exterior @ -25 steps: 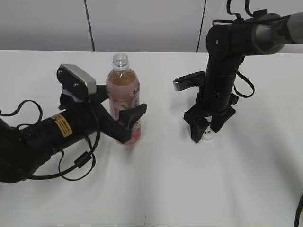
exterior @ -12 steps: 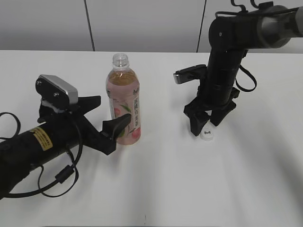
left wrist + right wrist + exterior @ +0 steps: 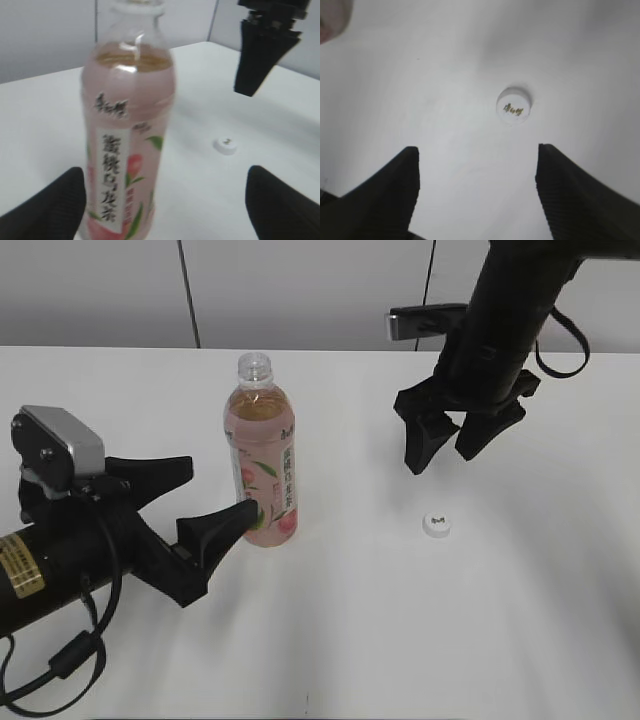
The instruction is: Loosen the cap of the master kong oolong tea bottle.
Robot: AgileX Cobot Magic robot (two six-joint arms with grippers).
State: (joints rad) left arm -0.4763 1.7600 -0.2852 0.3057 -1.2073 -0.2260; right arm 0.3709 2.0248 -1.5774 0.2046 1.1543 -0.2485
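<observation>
On table below open right claw (image 3: 446, 448): cap (image 3: 437, 525), apart.

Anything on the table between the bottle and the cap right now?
Nothing: bare white table separates the bottle from the cap, clearest in the exterior view.

there is one master kong oolong tea bottle (image 3: 263, 466), standing on one white table (image 3: 330, 640). there is one cap (image 3: 437, 525), lying on the table apart from the bottle. there are two grippers: one left gripper (image 3: 192, 502) and one right gripper (image 3: 447, 447), both with two black fingers.
</observation>
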